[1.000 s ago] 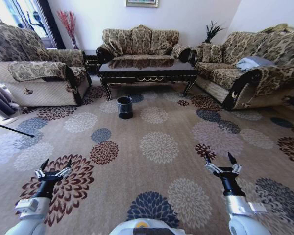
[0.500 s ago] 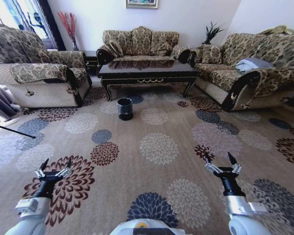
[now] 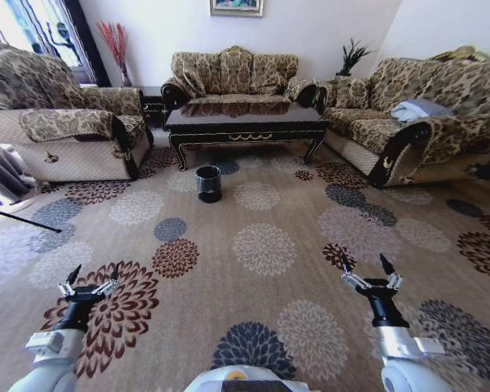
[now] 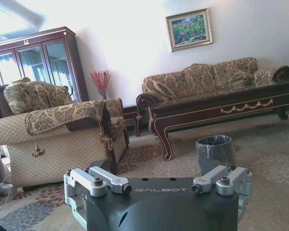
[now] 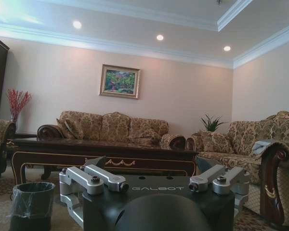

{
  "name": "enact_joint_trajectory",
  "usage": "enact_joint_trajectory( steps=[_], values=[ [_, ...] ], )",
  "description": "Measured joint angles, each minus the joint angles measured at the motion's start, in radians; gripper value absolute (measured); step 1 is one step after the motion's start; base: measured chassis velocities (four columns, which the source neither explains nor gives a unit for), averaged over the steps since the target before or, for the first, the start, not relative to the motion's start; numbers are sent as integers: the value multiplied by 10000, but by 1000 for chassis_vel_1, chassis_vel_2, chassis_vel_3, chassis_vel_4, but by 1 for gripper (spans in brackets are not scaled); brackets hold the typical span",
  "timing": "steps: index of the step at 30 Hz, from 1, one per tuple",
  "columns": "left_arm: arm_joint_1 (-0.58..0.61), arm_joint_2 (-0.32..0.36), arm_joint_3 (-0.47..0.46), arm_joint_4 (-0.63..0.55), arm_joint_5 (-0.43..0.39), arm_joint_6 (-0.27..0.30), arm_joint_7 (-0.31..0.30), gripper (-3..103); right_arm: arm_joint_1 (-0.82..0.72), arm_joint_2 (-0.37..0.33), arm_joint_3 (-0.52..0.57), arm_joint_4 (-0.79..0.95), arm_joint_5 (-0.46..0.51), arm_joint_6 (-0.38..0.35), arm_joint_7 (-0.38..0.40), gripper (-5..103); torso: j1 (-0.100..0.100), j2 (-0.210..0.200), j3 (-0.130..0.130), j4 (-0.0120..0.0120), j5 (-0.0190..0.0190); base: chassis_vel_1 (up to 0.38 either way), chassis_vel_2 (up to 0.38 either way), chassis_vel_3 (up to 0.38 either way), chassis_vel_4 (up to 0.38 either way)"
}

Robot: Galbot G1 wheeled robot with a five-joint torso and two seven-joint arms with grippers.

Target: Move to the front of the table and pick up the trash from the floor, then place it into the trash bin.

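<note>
Beige flower-patterned carpet floor (image 3: 261, 269) stretches ahead to the long glossy dark wood table (image 3: 245, 124); the small round black plastic-lined trash bin (image 3: 208, 181) stands just before it, nearer the left side. Left gripper (image 3: 90, 276) and right gripper (image 3: 366, 266) hover low with fingers spread wide, holding nothing. No trash is discernible.

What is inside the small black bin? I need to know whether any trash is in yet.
The small round black bin shows a thin plastic liner; its bottom is hidden.
</note>
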Motion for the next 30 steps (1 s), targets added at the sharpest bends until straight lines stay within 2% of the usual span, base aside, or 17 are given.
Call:
enact_joint_trajectory(
  steps=[30],
  values=[
    [0, 0, 0, 0, 0, 0, 0, 100, 0, 0, 0, 0, 0, 0, 0, 100, 416, 1187, 773, 1, 0, 0, 0, 0, 0]
  ],
)
